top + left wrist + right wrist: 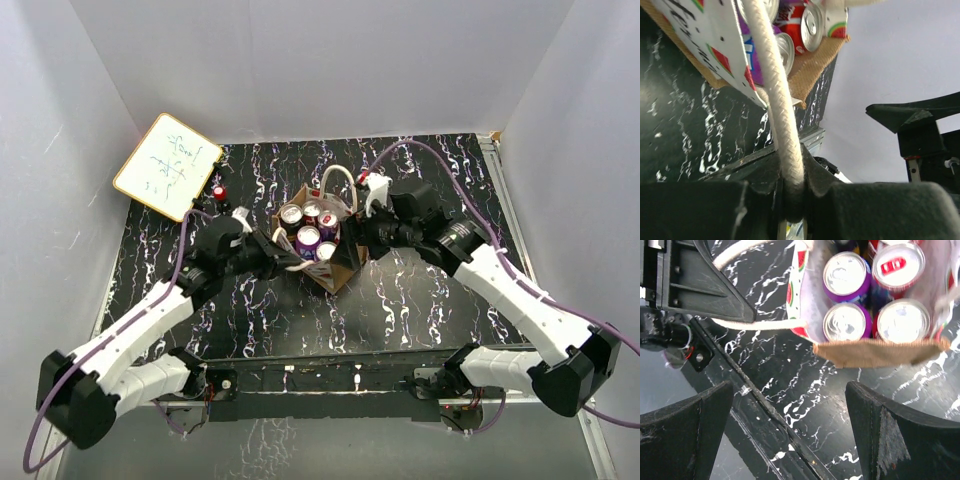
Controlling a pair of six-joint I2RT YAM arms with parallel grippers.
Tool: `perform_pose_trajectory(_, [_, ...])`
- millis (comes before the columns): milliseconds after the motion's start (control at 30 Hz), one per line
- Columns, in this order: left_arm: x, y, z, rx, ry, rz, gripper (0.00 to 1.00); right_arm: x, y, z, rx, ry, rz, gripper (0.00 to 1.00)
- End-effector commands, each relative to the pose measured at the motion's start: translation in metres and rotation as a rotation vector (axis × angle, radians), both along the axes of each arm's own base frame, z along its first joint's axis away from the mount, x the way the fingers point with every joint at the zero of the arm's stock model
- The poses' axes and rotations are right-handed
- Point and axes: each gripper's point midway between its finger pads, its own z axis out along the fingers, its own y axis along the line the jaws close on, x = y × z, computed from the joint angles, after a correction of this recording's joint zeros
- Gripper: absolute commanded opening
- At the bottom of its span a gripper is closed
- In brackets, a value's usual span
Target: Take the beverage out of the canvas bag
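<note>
The tan canvas bag (340, 268) stands open mid-table, holding several cans (308, 237) upright, purple and red. My left gripper (289, 256) is at the bag's left side, shut on one off-white rope handle (782, 125), which runs from its jaws (790, 172) up to the bag (812, 67). The other handle (338, 180) loops up at the back. My right gripper (361, 237) is open and empty at the bag's right side. In the right wrist view its fingers (900, 435) are wide apart, short of the bag's rim (880, 352), with the can tops (846, 322) beyond.
A small whiteboard (168, 165) leans at the back left, with a small red object (218, 190) beside it. White walls enclose the black marbled table (400, 300). A metal rail (330, 365) runs along the near edge.
</note>
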Motion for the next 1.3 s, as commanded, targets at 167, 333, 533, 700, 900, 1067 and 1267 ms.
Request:
perform_pose_trajectory(167, [-0.045, 0.053, -0.033, 0.127, 0.187, 0.140, 0.02, 0.007, 0.044, 0.006, -0.010, 0.047, 0.082, 0.98])
perform_pose_trajectory(333, [-0.045, 0.056, -0.039, 0.127, 0.215, 0.160, 0.00, 0.018, 0.058, -0.019, -0.105, 0.113, 0.022, 0.98])
perform_pose_trajectory(533, [-0.044, 0.082, -0.027, 0.234, 0.186, 0.221, 0.00, 0.046, 0.047, -0.043, -0.265, 0.111, -0.105, 0.95])
perform_pose_trajectory(700, [-0.049, 0.092, -0.022, 0.309, 0.177, 0.182, 0.00, 0.068, 0.057, -0.042, -0.300, 0.080, -0.122, 0.91])
perform_pose_trajectory(900, [-0.057, 0.112, -0.019, 0.418, 0.182, 0.143, 0.00, 0.083, 0.069, -0.066, -0.361, 0.129, -0.125, 0.83])
perform_pose_trajectory(1067, [-0.062, 0.118, -0.021, 0.468, 0.182, 0.089, 0.00, 0.092, 0.073, -0.085, -0.401, 0.155, -0.133, 0.82])
perform_pose_trajectory(1267, [-0.063, 0.096, -0.030, 0.409, 0.222, -0.015, 0.00, 0.095, 0.071, -0.102, -0.451, 0.162, -0.133, 0.76])
